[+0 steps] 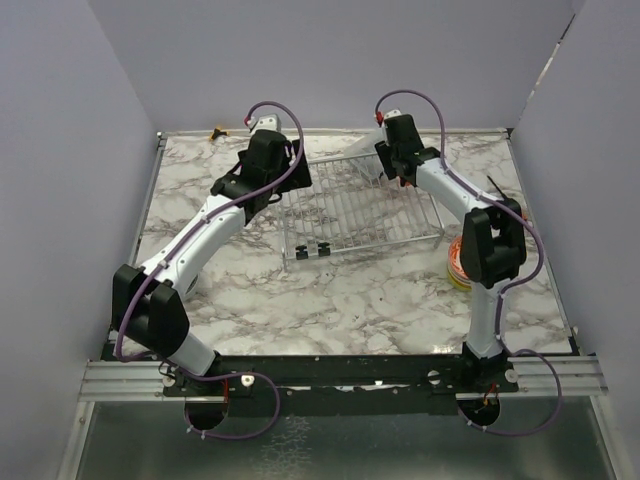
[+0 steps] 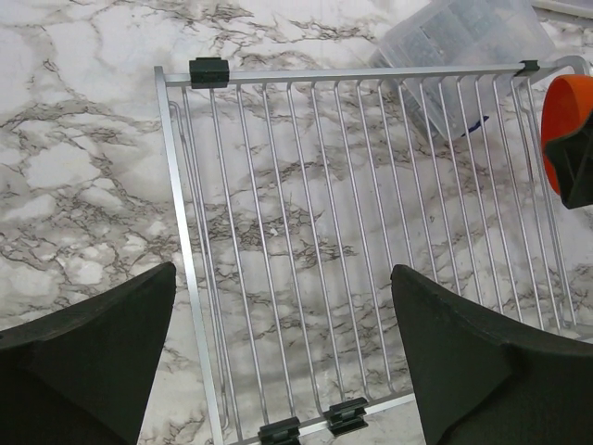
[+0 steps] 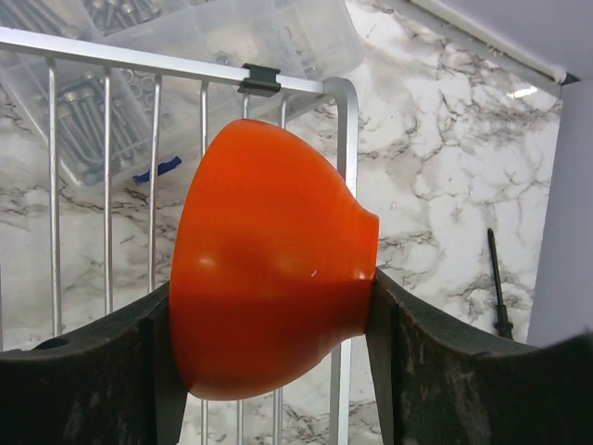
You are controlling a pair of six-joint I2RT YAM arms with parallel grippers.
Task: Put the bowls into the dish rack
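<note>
Overhead, a flat silver wire dish rack (image 1: 360,205) is seen on the veined white marble table (image 1: 330,300), with tabletop showing along its near and left edges. A glossy orange round bowl (image 3: 269,269) is pinched on its side by the right gripper (image 3: 273,371) above the rack's far right corner; the left gripper (image 2: 283,315) is held spread wide over the rack's left edge.

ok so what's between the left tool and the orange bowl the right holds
Only bare dish rack wires over marble table, up to the orange bowl; left wrist view.
</note>
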